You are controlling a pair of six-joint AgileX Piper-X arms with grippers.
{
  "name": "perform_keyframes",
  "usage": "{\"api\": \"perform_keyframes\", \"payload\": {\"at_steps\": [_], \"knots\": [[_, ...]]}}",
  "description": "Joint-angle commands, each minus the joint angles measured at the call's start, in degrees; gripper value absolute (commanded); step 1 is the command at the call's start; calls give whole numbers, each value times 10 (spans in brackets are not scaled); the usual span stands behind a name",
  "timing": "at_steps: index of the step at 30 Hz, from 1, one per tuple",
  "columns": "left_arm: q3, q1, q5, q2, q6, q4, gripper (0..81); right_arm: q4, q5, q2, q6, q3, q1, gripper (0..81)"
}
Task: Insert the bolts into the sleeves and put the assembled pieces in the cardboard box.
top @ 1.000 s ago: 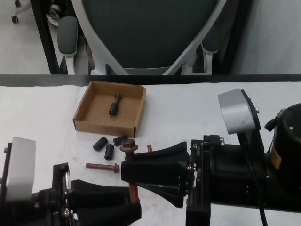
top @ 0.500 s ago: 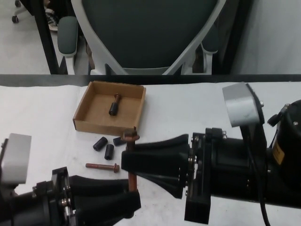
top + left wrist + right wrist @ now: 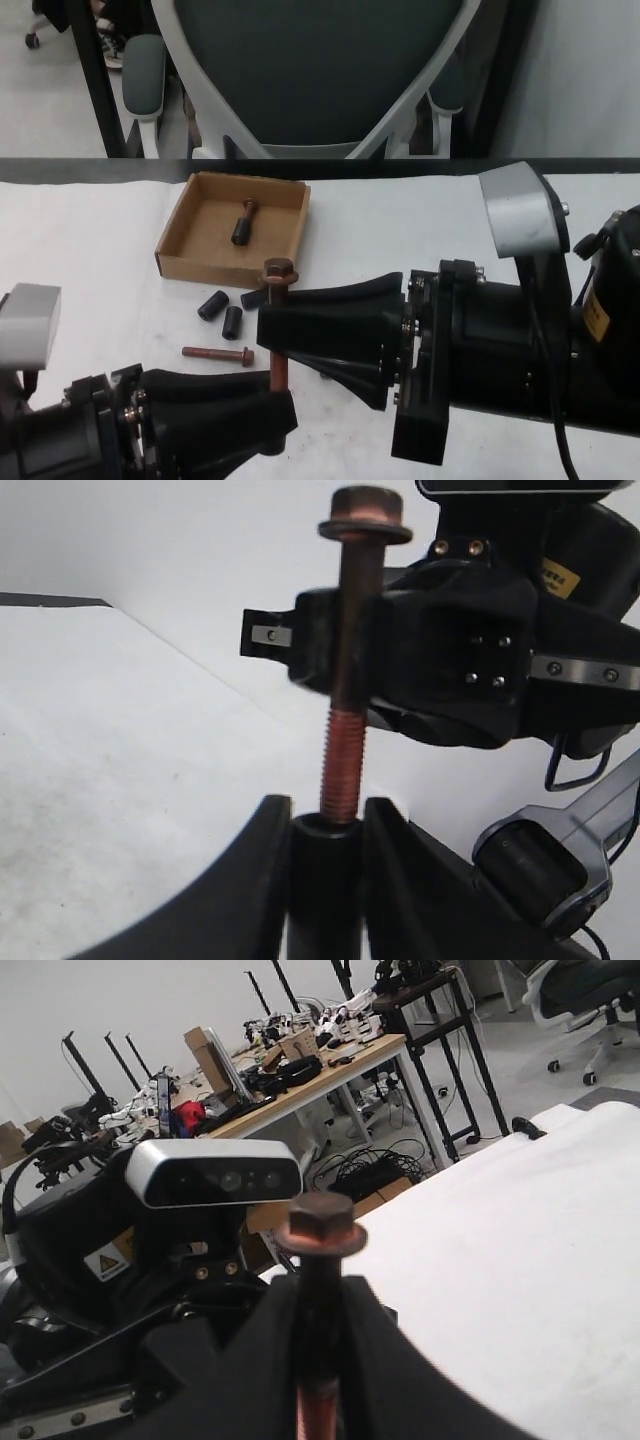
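A dark office chair (image 3: pixel 330 70) (white-framed) stands just behind the white-covered bench (image 3: pixel 80 230).

Copper bolt (image 3: pixel 343 745) upright, tip in black sleeve (image 3: pixel 325 880), assembled piece (image 3: pixel 243 224) lying in cardboard box (image 3: pixel 220 268)

Coppery metal, dull sheen: bolt (image 3: pixel 352 630), shank smooth above and threaded below, flanged hex head tarnished darker; loose bolt (image 3: pixel 218 353) at nine o'clock of it in the high view.
Black, matt, smooth: sleeve (image 3: pixel 325 880); loose sleeves (image 3: pixel 211 305); plastic fingers (image 3: pixel 245 880) of the left gripper (image 3: pixel 328 810); fingers (image 3: pixel 240 1370) of the right gripper (image 3: pixel 322 1295).
Brown paperboard, matt, raw-cut rims: cardboard box (image 3: pixel 225 268), at eleven o'clock.
White, matt, faintly grained: bench cover (image 3: pixel 400 230).
Silver-grey, satin: camera housing (image 3: pixel 522 222).
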Motion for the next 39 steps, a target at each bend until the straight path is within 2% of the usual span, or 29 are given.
{"api": "perform_keyframes", "payload": {"at_steps": [1, 13, 21, 26, 29, 32, 34, 36, 38, 39], "knots": [[-10, 1, -70, 0, -32, -59, 8, 20, -33, -1, -2, 3, 3, 3], [-10, 1, 12, 0, -13, -101, 8, 20, -33, -1, -2, 3, 3, 3], [-10, 1, 8, 0, -3, -104, 8, 20, -35, -1, -1, 3, 3, 3], [-10, 1, -43, 0, 8, -104, 8, 22, -86, -1, -1, 3, 3, 3], [-10, 1, -45, 0, 17, -104, 8, 24, -89, -1, -1, 3, 3, 11], [-10, 1, -46, 0, 16, -104, 8, 24, -89, -1, -1, 3, 3, 106], [-13, 1, -58, 0, 16, -104, 8, 25, -89, -1, -1, 3, 3, 214], [-20, 1, -63, 0, 25, -104, 8, 31, -84, -1, 2, 3, 3, 364], [-30, 1, -71, 0, 43, -104, 8, 45, -72, -1, 19, 3, 3, 446], [-36, 1, -74, 0, 54, -102, 8, 55, -70, -1, 25, 3, 1, 459]]}}
